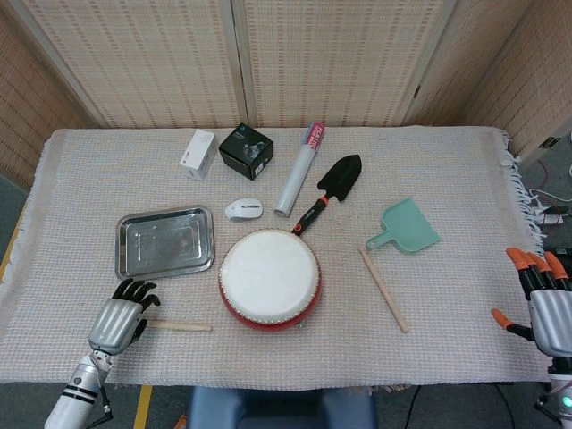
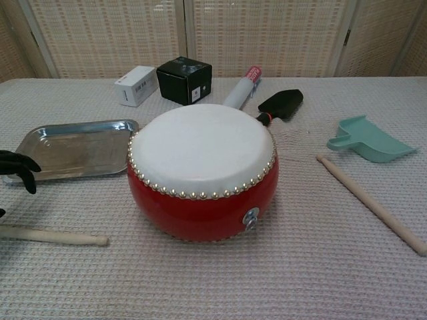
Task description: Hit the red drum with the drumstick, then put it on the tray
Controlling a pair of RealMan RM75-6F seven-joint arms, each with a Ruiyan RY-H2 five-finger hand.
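The red drum [image 1: 269,280] with its white skin stands at the table's front middle, large in the chest view [image 2: 201,170]. One wooden drumstick [image 1: 181,326] lies left of the drum, and its left end runs under my left hand [image 1: 119,318]. In the chest view this stick [image 2: 57,235] lies flat on the cloth, with the hand's black fingers [image 2: 20,165] curved above it and apart. A second drumstick [image 1: 384,290] lies right of the drum. The steel tray [image 1: 165,241] is empty, just beyond my left hand. My right hand [image 1: 542,299] is open at the table's right edge, holding nothing.
Behind the drum lie a white mouse [image 1: 243,209], a black trowel with a red-black handle [image 1: 332,189] and a white tube [image 1: 300,170]. A white box [image 1: 197,154] and a black box [image 1: 246,150] stand further back. A teal scoop [image 1: 407,228] lies at the right.
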